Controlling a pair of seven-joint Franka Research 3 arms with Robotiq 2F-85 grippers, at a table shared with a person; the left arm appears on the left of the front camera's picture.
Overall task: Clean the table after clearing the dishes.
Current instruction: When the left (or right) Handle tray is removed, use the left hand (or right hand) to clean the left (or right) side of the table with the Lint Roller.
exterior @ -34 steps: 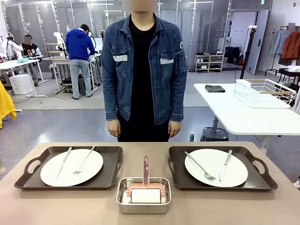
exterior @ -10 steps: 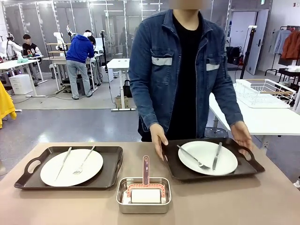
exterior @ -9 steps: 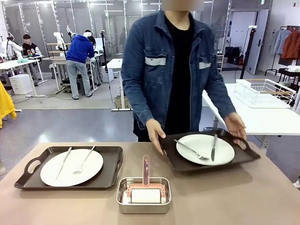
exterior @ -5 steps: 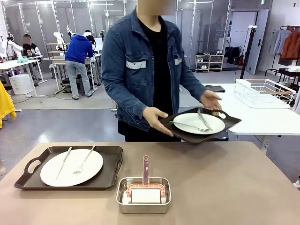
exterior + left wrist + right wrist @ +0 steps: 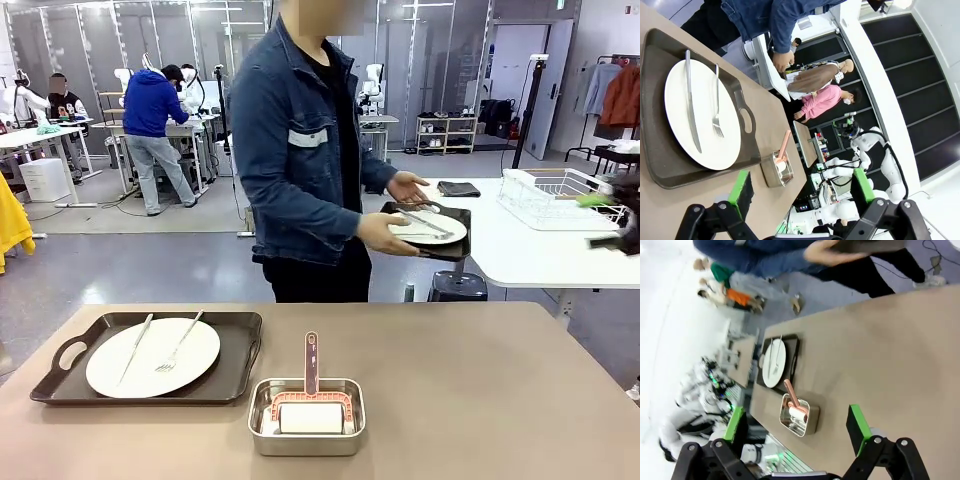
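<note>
In the front view the person's hands (image 5: 385,236) hold one tray (image 5: 445,213) of dishes in the air near a white side table (image 5: 520,252). The second tray (image 5: 240,352) with its plate (image 5: 150,366) sits at the left of the table (image 5: 480,390), and the steel pan (image 5: 306,446) with the roller (image 5: 311,362) sits mid-table, so I judge clearing half done and wiping not begun. The left wrist view adds the left gripper (image 5: 802,187), jaws spread and empty, looking onto that second tray, and the right wrist view adds the right gripper (image 5: 796,425), likewise released, with bare tabletop and the pan beyond.
</note>
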